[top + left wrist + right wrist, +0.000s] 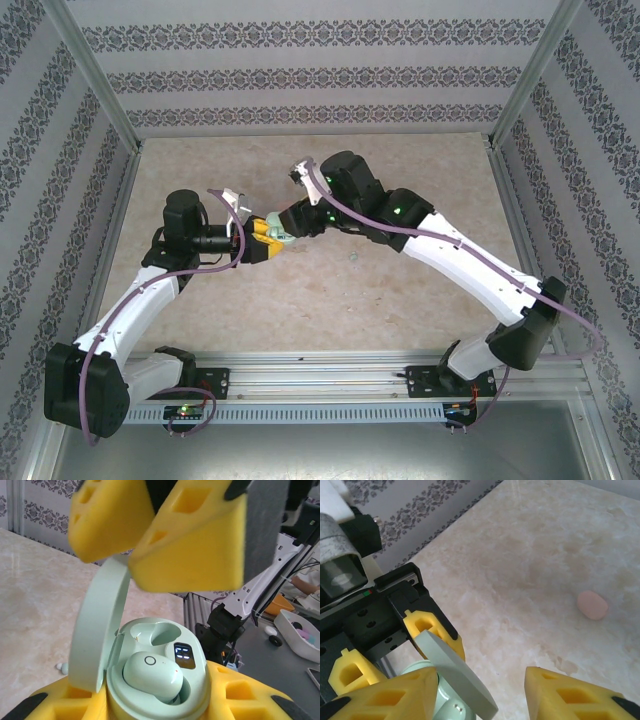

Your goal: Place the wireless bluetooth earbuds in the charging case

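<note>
Here, green earbud (152, 672): you see it seated in the charging case (197, 690), lid (97, 630) up.
Left gripper (262, 243): clamped on your case, above the table (520, 555).
Right gripper (482, 695): fingers apart, over the lid.
Table: beige, marbled; pink charging case lying loose.
Walls (320, 80): patterned wallpaper.

Left wrist cam chops off the bottom of the green case (197, 682), and the pads (190, 535) of the right gripper (129, 562) up top are blurry and cropped. 1 pale speck (62, 667) on the table (30, 605), too small to tell what.
</note>
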